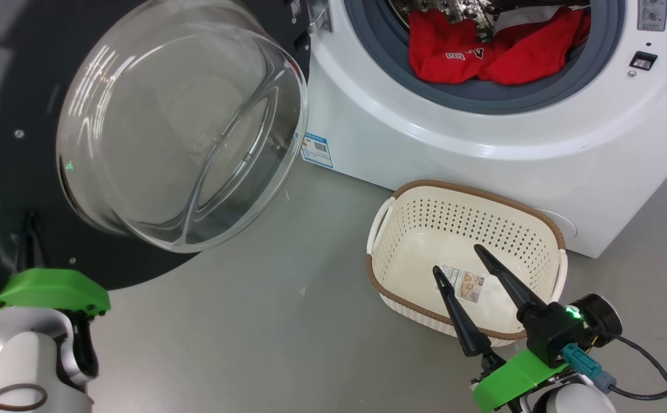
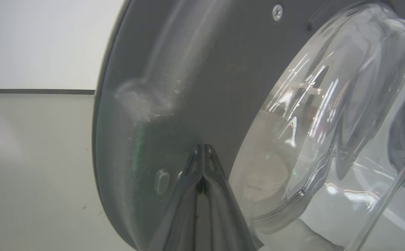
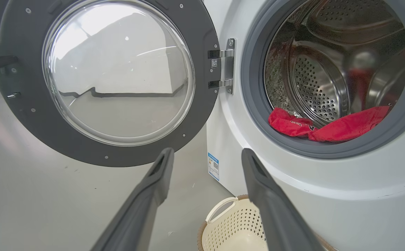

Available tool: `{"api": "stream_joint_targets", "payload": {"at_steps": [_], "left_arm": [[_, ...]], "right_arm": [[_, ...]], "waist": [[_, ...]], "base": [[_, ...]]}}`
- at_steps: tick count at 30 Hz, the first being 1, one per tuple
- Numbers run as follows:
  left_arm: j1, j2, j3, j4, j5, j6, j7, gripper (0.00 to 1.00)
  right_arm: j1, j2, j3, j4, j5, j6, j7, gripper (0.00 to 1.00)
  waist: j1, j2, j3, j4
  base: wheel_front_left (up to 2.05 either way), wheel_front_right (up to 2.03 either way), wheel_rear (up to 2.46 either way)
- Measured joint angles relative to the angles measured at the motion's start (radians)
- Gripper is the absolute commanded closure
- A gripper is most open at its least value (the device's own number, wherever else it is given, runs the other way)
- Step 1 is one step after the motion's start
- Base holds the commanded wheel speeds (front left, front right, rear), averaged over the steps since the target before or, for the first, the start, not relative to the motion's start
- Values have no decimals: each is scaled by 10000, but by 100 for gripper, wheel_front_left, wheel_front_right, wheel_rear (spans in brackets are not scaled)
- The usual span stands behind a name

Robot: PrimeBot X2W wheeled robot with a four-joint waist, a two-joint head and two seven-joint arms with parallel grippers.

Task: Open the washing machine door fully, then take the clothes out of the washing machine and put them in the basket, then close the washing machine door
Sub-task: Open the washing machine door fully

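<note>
Starting at the right tool (image 1: 456, 259): spread wide, pinching nothing, hanging over the basket (image 1: 465, 192) just in front of the washing machine (image 1: 425, 143). Pointing up and forward toward the washing machine's mouth, with the clothes (image 1: 482, 57) ahead and above, heaped at the front lip of the steel drum (image 3: 320, 87) and draped onto the grey seal (image 1: 482, 100). Bright red, soft and crumpled, white lettering on one fold, a strip of white cloth behind; long axis of the heap running side to side across the mouth. Likely calling for a reach up and in, then a pinch on a raised fold. Nearer by far than the left tool (image 2: 202, 150): pressed together, holding nothing, tips meeting their own reflection in the glossy black rim of the washing machine door (image 3: 24, 104), so probably touching. Door swung out to the left of the washing machine on its hinge (image 3: 228, 66), glass bowl (image 1: 184, 126) bulging toward the robot; judged open wide enough, mouth unobstructed. Barcode sticker (image 1: 468, 285) on the basket's bottom, under the right tool.
</note>
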Motion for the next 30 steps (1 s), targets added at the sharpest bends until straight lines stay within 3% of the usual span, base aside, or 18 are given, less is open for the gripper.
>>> {"api": "stream_joint_targets", "payload": {"at_steps": [14, 15, 16, 19, 21, 22, 23, 30], "left_arm": [[-251, -48, 813, 625, 585, -282, 0, 100], [-251, -69, 890, 541, 621, -337, 0, 91], [-249, -98, 951, 410, 663, -339, 0, 75], [-219, -219, 1103, -228, 823, -339, 0, 59], [-198, -267, 1120, -477, 926, -339, 0, 56], [-102, -385, 1135, -1014, 1129, -353, -2, 6], [-29, -447, 1131, -1264, 1208, -353, -6, 0], [625, -732, 826, -3080, 1624, -773, -15, 0]], "right_arm": [[10, 0, -4, -44, 0, 0, 2, 0], [11, 0, -6, -42, 2, 0, 2, 0], [11, 2, -8, -40, 10, 0, 2, 0], [13, 2, -50, -21, 86, 0, -2, 0], [14, 2, -79, -13, 117, 0, -17, 0], [15, 4, -163, -6, 196, 0, -40, 0], [16, 4, -222, 0, 196, 0, -63, 0], [15, 8, -662, 86, 278, 0, -198, 0]], "waist": [[0, 0, -102, -125], [0, 0, -118, -141], [0, 0, -135, -158], [0, 0, -201, -214], [0, 0, -226, -237], [0, 0, -278, -300], [0, 0, -301, -338], [0, 0, -452, -736]], "base": [[0, 0, 0], [0, 0, 0], [0, 0, 0], [0, 0, 0], [0, 0, 0], [0, 0, 0], [0, 0, 0], [0, 0, 0]]}}
